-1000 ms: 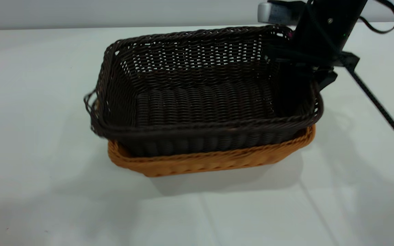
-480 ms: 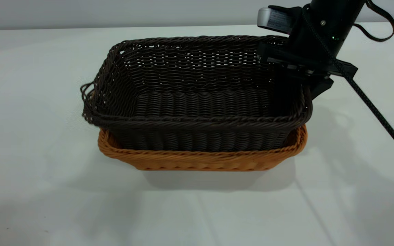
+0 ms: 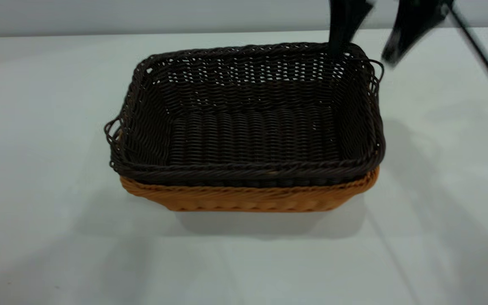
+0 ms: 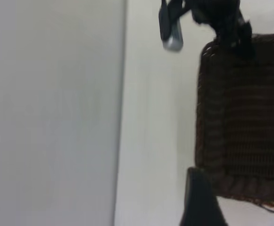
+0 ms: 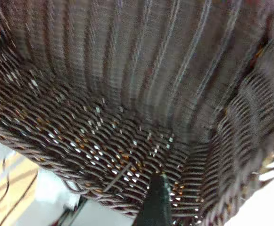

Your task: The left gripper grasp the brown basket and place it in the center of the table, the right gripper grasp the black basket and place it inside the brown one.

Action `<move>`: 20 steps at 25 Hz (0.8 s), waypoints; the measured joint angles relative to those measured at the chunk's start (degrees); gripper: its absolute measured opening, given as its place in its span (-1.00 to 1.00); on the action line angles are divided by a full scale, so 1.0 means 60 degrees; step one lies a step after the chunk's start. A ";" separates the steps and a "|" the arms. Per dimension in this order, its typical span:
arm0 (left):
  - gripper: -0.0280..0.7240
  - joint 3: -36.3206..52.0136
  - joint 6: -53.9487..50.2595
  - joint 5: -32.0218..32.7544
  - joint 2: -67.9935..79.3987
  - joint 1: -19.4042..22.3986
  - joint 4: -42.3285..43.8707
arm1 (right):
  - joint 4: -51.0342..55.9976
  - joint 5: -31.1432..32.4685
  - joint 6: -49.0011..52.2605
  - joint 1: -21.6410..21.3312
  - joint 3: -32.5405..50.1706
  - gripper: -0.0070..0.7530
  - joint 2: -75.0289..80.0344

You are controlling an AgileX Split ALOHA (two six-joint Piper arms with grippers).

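Observation:
The black basket (image 3: 248, 123) sits nested inside the brown basket (image 3: 252, 199), with only the brown rim and front wall showing below it. Both rest in the middle of the table (image 3: 40, 127). My right gripper (image 3: 363, 57) is open and blurred, raised over the black basket's back right corner, one finger by the back rim and the other outside the end wall. It holds nothing. The right wrist view looks down into the black basket (image 5: 127, 94). My left gripper (image 4: 200, 200) is high above the table, apart from the black basket (image 4: 240, 117).
The right arm's braided cable (image 3: 481, 55) runs down to the right over the table. The table's back edge (image 3: 100, 34) meets a pale wall. Bare white tabletop lies to the left, right and front of the baskets.
My right gripper has opened, let go of the black basket's right end and risen. The black basket has settled lower and level into the brown basket.

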 joint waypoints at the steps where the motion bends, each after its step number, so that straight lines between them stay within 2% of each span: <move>1: 0.18 0.0000 -0.0365 0.0000 -0.0231 0.0000 0.0212 | -0.0043 0.0035 0.0066 0.0000 -0.0116 0.62 -0.0353; 5: 0.18 0.0000 -0.2097 0.0000 -0.1185 0.0000 0.1158 | -0.0122 0.0155 0.0243 0.0000 -0.0236 0.51 -0.2157; 10: 0.18 0.0000 -0.4121 0.0007 -0.2357 0.0000 0.1710 | -0.0172 0.0377 0.0303 0.0000 -0.0243 0.49 -0.4757; 16: 0.18 0.0283 -0.5980 0.0007 -0.3542 0.0000 0.1831 | -0.0172 0.0588 0.0562 0.0000 -0.0245 0.48 -0.7629; 20: 0.18 0.0994 -0.7042 0.0007 -0.4326 0.0000 0.1831 | -0.0272 0.0623 0.0697 0.0000 0.0079 0.48 -0.9271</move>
